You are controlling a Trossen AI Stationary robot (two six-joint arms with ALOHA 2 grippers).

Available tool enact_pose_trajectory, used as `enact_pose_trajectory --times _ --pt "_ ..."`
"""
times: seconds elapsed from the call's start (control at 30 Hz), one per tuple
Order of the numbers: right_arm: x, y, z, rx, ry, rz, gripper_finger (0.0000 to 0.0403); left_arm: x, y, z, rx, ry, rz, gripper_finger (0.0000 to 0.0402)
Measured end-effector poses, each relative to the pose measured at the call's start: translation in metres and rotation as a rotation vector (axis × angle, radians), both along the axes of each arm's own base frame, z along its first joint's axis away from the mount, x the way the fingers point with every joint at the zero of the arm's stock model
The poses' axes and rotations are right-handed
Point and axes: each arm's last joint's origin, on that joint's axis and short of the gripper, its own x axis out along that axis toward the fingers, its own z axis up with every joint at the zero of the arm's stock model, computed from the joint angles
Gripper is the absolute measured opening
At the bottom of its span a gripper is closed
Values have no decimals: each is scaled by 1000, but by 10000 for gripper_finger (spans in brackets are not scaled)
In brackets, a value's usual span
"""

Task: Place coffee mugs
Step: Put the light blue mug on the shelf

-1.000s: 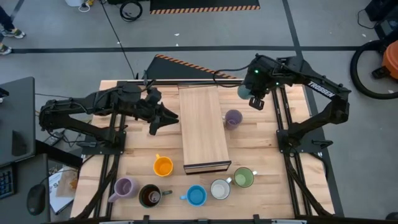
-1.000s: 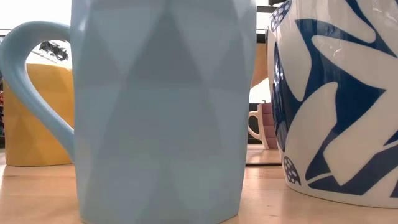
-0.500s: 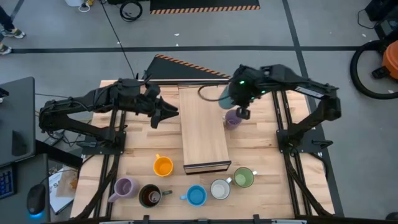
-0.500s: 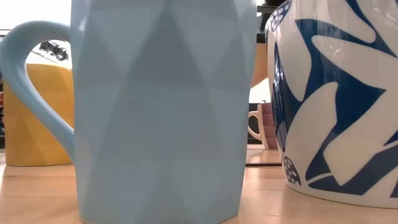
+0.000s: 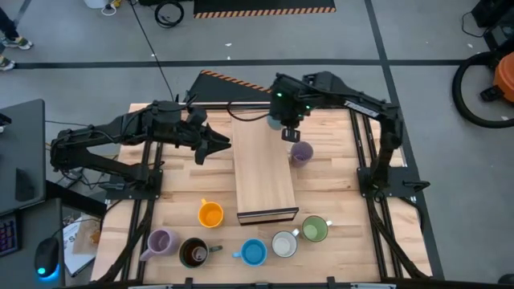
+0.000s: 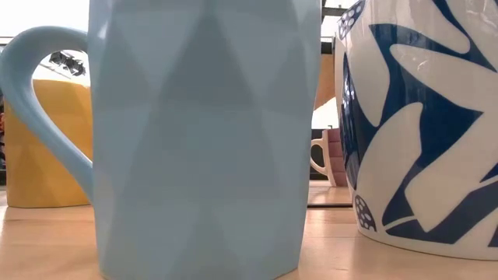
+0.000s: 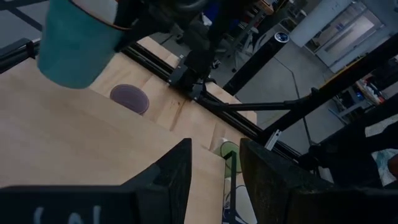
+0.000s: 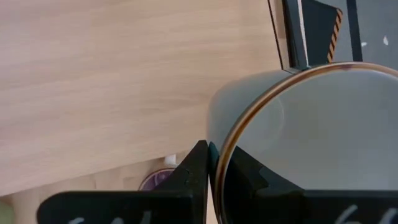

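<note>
My right gripper (image 8: 214,165) is shut on a teal mug (image 5: 276,120) with a brown rim, held above the far end of the long wooden board (image 5: 263,164). The left wrist view shows the teal mug (image 7: 74,43) in the air. A lavender mug (image 5: 301,152) stands on the table just right of the board. My left gripper (image 5: 218,144) hovers open left of the board, its fingers (image 7: 168,177) apart with nothing between them. Orange (image 5: 210,214), lavender (image 5: 161,241), dark brown (image 5: 193,252), blue (image 5: 254,252), white (image 5: 283,243) and green (image 5: 314,229) mugs stand along the near side. My right gripper pinches the teal mug's rim (image 8: 219,155), one finger inside the mug and one outside against its wall. The fingers come from above, slanting down. The mug hangs below them, clear of the board.
In the low view the blue mug (image 6: 202,140) and a white mug with a blue pattern (image 6: 420,124) fill the foreground, with the orange mug (image 6: 39,148) behind. Black frame rails (image 5: 365,136) run along the table's sides. Bare board surface lies under the held mug.
My right gripper has carried the teal mug toward the table's left edge, from beyond the board's right side, past the lavender mug, to above the board's far end. The mug has stayed lifted clear.
</note>
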Motion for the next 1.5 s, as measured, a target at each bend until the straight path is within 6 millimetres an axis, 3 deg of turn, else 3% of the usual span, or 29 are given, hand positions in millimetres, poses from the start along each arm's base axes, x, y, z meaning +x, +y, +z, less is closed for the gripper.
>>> enact_pose_trajectory --times 0.43,1.03,1.5 --pt "23 -10 -19 3 64 19 39 0 -1 0 1 1 -4 141" --pt "23 -23 -19 -15 31 31 40 0 -1 0 12 1 -8 141" --pt "33 -31 -31 -4 44 3 41 0 -2 0 0 0 -32 141"
